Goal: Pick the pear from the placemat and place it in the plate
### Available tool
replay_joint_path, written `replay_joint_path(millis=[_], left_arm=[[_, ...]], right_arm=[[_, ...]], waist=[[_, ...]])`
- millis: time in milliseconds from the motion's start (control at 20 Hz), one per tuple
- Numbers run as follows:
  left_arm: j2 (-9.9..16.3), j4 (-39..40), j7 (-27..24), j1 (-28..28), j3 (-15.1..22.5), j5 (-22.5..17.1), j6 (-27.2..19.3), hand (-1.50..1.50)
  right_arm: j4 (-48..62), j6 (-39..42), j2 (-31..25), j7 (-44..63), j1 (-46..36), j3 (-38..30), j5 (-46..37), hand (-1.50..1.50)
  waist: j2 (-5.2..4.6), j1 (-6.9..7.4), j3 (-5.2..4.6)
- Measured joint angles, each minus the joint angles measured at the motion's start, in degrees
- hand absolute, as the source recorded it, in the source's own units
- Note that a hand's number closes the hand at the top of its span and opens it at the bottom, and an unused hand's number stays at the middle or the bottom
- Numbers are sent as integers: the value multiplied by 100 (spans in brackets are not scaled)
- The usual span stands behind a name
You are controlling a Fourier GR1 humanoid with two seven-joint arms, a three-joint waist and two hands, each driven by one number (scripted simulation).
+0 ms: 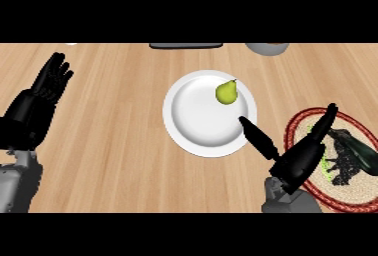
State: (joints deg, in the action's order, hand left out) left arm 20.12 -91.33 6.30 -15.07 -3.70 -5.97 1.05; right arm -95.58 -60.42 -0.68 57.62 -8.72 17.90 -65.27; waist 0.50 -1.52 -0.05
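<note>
Green pear (227, 93) lying in white plate (193, 135), upper right; round placemat (302, 120) w/ red rim.

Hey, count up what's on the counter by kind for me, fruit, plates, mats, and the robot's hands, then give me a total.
Pear: 1, on the plate
Plate: 1
Placemat: 1
Hands: 2, left hand and right hand, both open
Total: 5
Two partly cut-off things at the far edge are not counted.

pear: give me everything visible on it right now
The pear is small and yellow-green, with a smooth skin and a short dark stem at its narrow end, which points up and to the right in the head view. It lies on the white plate, in the upper right part near the rim. Nothing else touches it: the right hand is open and apart from it, below and to its right.
</note>
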Motion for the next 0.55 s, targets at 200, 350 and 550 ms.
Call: replay_joint_path(millis=[200,350,550], left_arm=[[-47,-32,27,8,-3,14,48,0],[-120,96,-60,-41,-14,73,70,0],[-179,-13,-37,11,-11,128,102,0]], right_arm=[[-1136,118,-97,-82,1176,406,-235,-150],[-1673,127,-251,-213,1881,648,-241,-150],[-2312,123,-534,-401,2709,860,-251,-150]], waist=[[-15,37,2],[-27,63,3],[-32,87,4]])
